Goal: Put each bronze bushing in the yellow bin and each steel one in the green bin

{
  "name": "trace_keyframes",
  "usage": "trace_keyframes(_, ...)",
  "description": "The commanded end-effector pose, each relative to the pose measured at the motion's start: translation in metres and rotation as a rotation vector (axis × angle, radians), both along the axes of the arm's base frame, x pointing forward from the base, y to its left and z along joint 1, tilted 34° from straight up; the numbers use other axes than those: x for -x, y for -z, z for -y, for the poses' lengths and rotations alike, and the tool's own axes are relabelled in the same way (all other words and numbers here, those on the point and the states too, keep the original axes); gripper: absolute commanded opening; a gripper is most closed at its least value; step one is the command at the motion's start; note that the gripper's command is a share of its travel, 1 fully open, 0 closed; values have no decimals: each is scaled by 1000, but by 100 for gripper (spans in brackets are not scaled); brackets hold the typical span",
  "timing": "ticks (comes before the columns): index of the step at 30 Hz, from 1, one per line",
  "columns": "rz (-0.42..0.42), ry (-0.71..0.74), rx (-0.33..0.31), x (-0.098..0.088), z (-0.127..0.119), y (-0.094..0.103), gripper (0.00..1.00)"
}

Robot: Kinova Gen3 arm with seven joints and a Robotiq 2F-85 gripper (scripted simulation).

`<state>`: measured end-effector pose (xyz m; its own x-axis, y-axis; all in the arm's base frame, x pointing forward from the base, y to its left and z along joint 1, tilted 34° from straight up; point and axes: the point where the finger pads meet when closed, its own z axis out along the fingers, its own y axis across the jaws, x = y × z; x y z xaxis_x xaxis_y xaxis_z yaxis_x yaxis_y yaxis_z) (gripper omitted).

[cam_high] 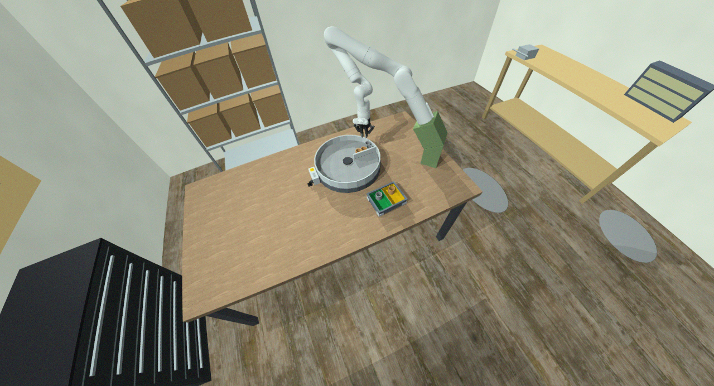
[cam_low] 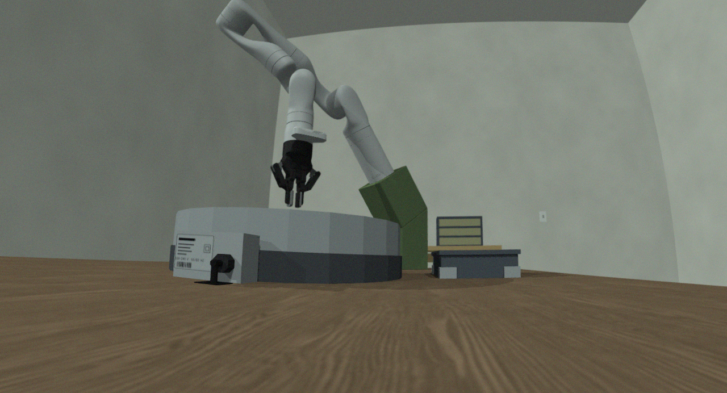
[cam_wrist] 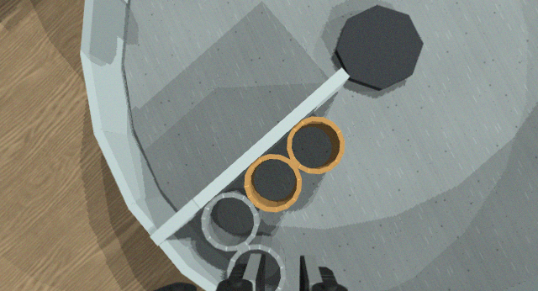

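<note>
- two bronze bushings stand upright on the turntable, touching each other along a pale divider;
- two steel bushings continue the chain toward the rim, the outermost partly hidden by a finger in the wrist view;
- the pincer points down above the turntable's rim side, slightly open, with nothing between its fingers;
- the dark hub sits at the divider's inner end;
- beside the turntable, one bronze bushing is in the yellow bin and one steel in the green bin;
- the tabletop carries turntable and bins; a green pedestal supports the arm
</note>
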<state>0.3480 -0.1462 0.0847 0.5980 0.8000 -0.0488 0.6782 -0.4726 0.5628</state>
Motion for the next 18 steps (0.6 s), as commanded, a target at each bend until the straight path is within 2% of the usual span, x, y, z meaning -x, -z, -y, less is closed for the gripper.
trace_keyframes(1,7,40,-10,10,18,11,18)
trace_keyframes(18,7,40,-9,10,19,11,18)
